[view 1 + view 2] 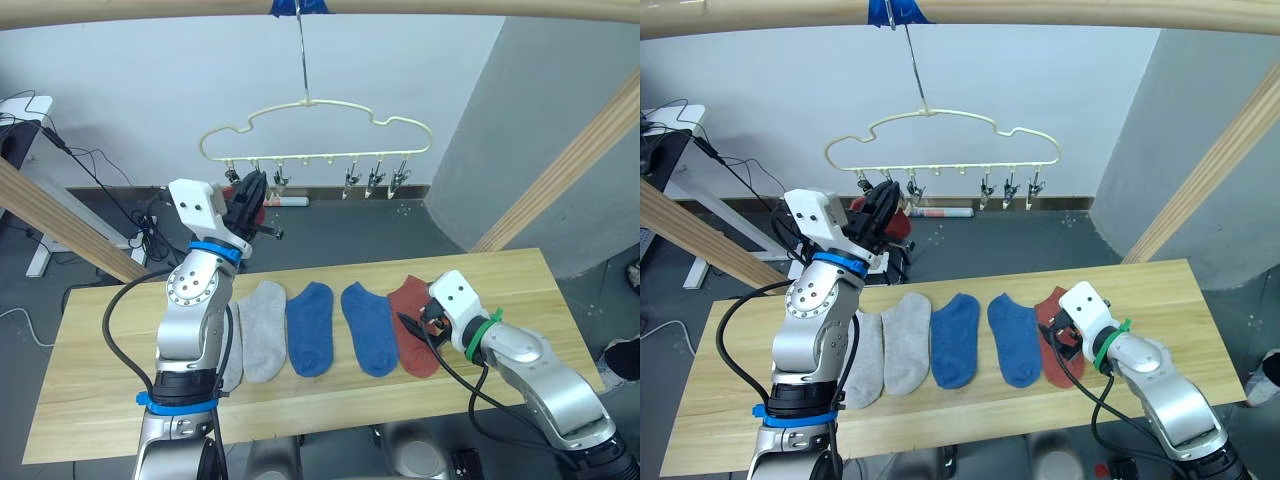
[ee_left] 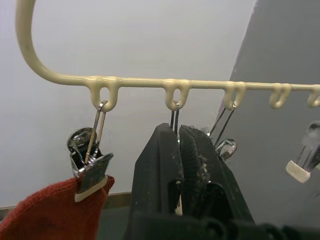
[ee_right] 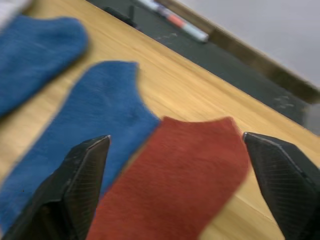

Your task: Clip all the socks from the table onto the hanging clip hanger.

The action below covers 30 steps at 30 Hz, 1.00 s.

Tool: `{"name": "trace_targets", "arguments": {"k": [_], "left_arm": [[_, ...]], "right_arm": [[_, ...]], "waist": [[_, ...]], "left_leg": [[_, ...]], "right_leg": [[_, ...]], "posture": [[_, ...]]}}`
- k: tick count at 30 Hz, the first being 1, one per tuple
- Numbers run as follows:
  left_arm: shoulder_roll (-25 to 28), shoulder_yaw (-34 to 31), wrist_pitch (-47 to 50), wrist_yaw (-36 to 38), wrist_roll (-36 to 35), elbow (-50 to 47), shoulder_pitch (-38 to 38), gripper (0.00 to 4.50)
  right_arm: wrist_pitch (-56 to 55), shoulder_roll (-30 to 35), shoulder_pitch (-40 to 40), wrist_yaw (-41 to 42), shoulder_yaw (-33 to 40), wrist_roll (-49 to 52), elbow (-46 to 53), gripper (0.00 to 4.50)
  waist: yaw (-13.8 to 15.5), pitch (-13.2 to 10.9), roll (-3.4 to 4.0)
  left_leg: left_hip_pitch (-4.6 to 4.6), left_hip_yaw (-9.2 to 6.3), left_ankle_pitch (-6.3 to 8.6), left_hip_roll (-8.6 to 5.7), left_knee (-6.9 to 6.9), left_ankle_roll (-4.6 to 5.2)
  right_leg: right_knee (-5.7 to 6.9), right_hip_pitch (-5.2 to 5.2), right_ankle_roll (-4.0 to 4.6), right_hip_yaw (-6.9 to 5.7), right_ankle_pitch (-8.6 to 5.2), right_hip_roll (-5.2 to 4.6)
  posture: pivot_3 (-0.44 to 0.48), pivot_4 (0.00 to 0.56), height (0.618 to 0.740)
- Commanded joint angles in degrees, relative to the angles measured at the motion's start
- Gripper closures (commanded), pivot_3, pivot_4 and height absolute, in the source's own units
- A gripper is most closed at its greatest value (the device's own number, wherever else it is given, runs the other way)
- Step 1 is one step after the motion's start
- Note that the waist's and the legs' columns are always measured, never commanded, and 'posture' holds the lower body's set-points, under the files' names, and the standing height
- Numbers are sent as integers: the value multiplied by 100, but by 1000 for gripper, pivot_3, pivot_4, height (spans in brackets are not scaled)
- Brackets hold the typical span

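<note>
The clip hanger (image 1: 316, 135) is thin cream-yellow wire w/ a wavy top outline, hung by its long hook from the wooden pole overhead; its bottom bar runs left-right w/ small metal clips dangling from loops. I can make out 6 clips.

One rust-red sock (image 2: 52, 210) is already pinched in the clip (image 2: 89, 167) at the left end of the bar, hanging down.

5 socks lie on the desk (image 1: 100, 350) in a row, side by side, long axes running roughly front-to-back: 2 light grey socks (image 1: 264, 330) at left, partly behind my left arm, then 2 blue socks (image 1: 310, 327) in the middle, then 1 rust-red sock (image 3: 180, 185) at right, overlapping the edge of the nearer blue one.

My left end effector (image 2: 179, 165) is raised up at the bar, fingers nearly together, tips at the 2nd clip from the left; can't tell if they grip it.

My right end effector (image 3: 175, 175) is low over the desk, spread wide, the red sock's end between the fingers (image 3: 85, 175), holding nothing.
</note>
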<state>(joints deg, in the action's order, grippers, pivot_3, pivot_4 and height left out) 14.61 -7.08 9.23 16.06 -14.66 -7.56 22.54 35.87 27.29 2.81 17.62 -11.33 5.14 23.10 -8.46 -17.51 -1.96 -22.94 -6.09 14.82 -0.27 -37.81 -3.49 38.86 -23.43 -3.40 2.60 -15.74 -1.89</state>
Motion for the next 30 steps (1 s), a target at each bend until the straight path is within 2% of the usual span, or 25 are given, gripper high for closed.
{"name": "trace_targets", "arguments": {"k": [1,7,14,17,21,25,29,30], "left_arm": [[87,5,-9,92,-20,-290,29,4500],[69,20,48,110,-24,-303,39,4500],[91,14,145,203,-108,-368,-16,4500],[119,-2,239,287,-199,-433,-41,4500],[186,-45,364,388,-300,-514,-67,4500],[257,-72,478,490,-412,-566,-67,4500],[350,-131,771,652,-705,-685,-26,4500],[385,-155,887,699,-817,-728,-1,4500]], "right_arm": [[-618,-459,-150,-546,-16,-346,-662,53],[-1151,-1182,69,-909,320,-387,-2056,53],[-897,-1403,28,-675,460,-331,-2488,53],[-811,-1379,-24,-601,482,-378,-2507,621],[-836,-1337,-65,-521,504,-430,-2529,2021],[-826,-1337,-76,-453,559,-367,-2480,3192],[-981,-1045,-37,-14,475,-355,-1942,4459],[-1067,-847,11,237,333,-416,-1647,4459]], "waist": [[0,-3,6],[-1,-7,11],[2,-6,11],[4,-6,11],[14,-5,10],[28,-5,10],[29,-5,10],[32,-6,12]], "left_leg": [[0,0,0,2,1,0],[0,6,0,-2,-1,-1],[1,3,0,-2,1,0],[3,3,0,-2,0,0],[4,2,0,-2,0,0],[4,1,0,-3,0,0],[5,0,0,-2,0,0],[4,0,0,-3,0,0]], "right_leg": [[2,-1,1,1,0,3],[1,-1,24,10,14,-2],[1,1,24,7,15,-1],[2,2,24,7,14,-1],[2,4,23,7,14,-1],[1,6,23,6,14,-2],[1,6,23,5,14,-1],[0,6,22,5,13,-1]], "posture": [[-297,309,739],[-290,308,739],[-281,312,739],[-279,312,739],[-275,308,739],[-273,305,739],[-271,305,739],[-271,305,739]]}}
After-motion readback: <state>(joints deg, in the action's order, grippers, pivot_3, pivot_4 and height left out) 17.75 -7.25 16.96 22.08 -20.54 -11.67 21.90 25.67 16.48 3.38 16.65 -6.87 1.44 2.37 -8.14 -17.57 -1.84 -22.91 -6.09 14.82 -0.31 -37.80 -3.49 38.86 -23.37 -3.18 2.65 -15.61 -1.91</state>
